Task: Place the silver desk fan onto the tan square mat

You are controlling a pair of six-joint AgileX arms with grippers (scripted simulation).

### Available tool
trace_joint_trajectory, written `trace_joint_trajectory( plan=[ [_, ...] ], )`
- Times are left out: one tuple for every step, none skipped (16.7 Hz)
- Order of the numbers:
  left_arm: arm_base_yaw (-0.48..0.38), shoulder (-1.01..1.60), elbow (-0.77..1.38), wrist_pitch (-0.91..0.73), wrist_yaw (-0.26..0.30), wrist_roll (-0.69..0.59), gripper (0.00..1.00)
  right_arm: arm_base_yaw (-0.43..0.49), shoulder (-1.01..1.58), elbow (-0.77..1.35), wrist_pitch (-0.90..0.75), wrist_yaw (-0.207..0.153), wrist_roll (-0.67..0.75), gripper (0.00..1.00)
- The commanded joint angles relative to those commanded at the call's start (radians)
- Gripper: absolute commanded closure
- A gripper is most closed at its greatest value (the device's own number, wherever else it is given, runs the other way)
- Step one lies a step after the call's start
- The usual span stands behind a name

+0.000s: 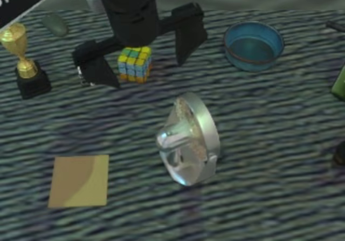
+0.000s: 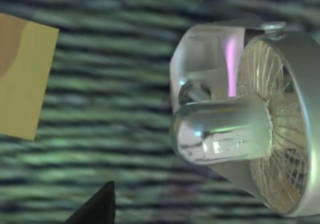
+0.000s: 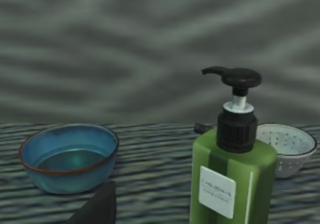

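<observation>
Plainly, shiny silver desk fan (image 1: 188, 141)

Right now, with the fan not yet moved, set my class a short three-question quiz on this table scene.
1. True or false: the silver desk fan already rests on the tan square mat.
2. Which item lies between the open fingers of the left gripper? A) gold trophy B) colourful puzzle cube C) neither
3. Fill in: in the right wrist view, the black-pumped bottle is coloured ____.

Key: 1 false, they lie apart; 2 C, neither; 3 green, the soap bottle.
</observation>
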Motion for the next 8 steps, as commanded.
trace_joint_trajectory(
  plan=[
    [-0.022,0.073,0.081,-0.044,-0.001,-0.041,0.0,0.0,0.0,0.0,0.0,0.0,0.0,0.0],
    [-0.042,0.142,0.157,-0.083,-0.002,-0.079,0.0,0.0,0.0,0.0,0.0,0.0,0.0,0.0],
    [-0.06,0.203,0.226,-0.118,-0.003,-0.114,0.0,0.0,0.0,0.0,0.0,0.0,0.0,0.0],
    [-0.075,0.256,0.287,-0.147,-0.004,-0.144,0.0,0.0,0.0,0.0,0.0,0.0,0.0,0.0],
    [-0.088,0.301,0.34,-0.172,-0.005,-0.171,0.0,0.0,0.0,0.0,0.0,0.0,0.0,0.0],
    [-0.099,0.339,0.385,-0.193,-0.006,-0.194,0.0,0.0,0.0,0.0,0.0,0.0,0.0,0.0],
    [-0.108,0.37,0.422,-0.208,-0.007,-0.212,0.0,0.0,0.0,0.0,0.0,0.0,0.0,0.0],
    [-0.114,0.391,0.447,-0.219,-0.007,-0.225,0.0,0.0,0.0,0.0,0.0,0.0,0.0,0.0]
  ],
)
